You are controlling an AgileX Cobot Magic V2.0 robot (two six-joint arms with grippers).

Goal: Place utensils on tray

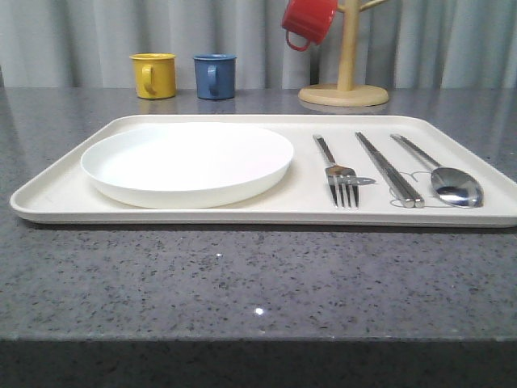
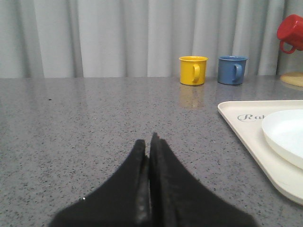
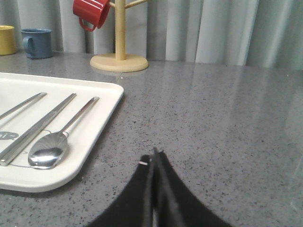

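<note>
The cream tray (image 1: pixel 65 194) lies across the grey table. On its left half rests the round white plate (image 1: pixel 187 162). On its right half lie the steel fork (image 1: pixel 338 173), the chopstick pair (image 1: pixel 389 170) and the spoon (image 1: pixel 449 181), side by side. My left gripper (image 2: pixel 148 143) is shut and empty, low over bare table left of the tray (image 2: pixel 246 135). My right gripper (image 3: pixel 154 157) is shut and empty too, over bare table right of the tray (image 3: pixel 90 142), near the spoon (image 3: pixel 47 153).
A yellow mug (image 1: pixel 153 75) and a blue mug (image 1: pixel 215 76) stand behind the tray. A wooden mug tree (image 1: pixel 345 89) with a red mug (image 1: pixel 308 21) hanging on it stands at the back right. Grey curtains close off the far side.
</note>
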